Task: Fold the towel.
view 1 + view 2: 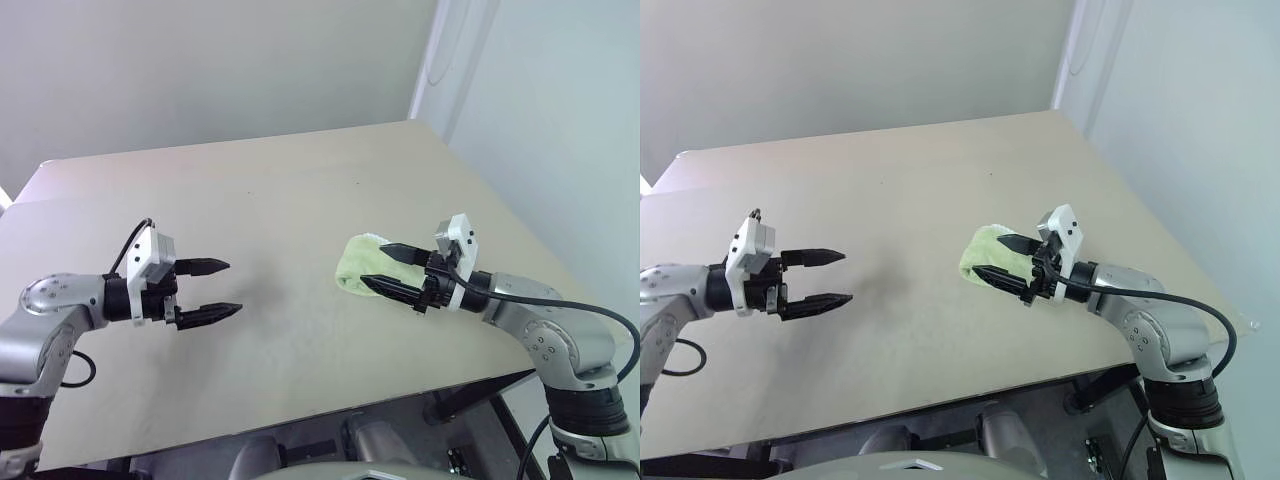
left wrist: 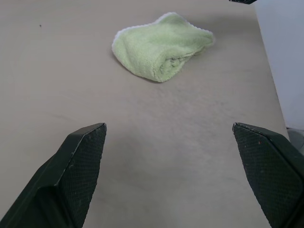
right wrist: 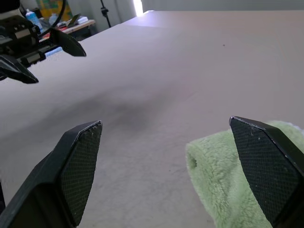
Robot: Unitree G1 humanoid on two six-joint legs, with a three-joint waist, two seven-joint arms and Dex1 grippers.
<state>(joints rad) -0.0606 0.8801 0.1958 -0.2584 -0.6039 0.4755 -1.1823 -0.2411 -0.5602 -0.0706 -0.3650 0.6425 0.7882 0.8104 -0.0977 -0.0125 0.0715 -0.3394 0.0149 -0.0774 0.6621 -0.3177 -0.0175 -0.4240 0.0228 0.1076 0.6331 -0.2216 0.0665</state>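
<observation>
Check both grippers first: the left gripper point(image 1: 220, 288) and the right gripper point(image 1: 388, 268) have their fingers spread wide and hold nothing. Nearest the towel point(image 2: 161, 45), the right gripper hangs just above its near edge; the left gripper is well apart from it. The towel lies on the surface point(image 1: 280, 200) in a compact, rumpled bundle, so you may judge the folding still to be done. You cannot make out its underside or loop tag.

Lab: bare table point(image 1: 300, 190), plain walls point(image 1: 200, 70).
</observation>
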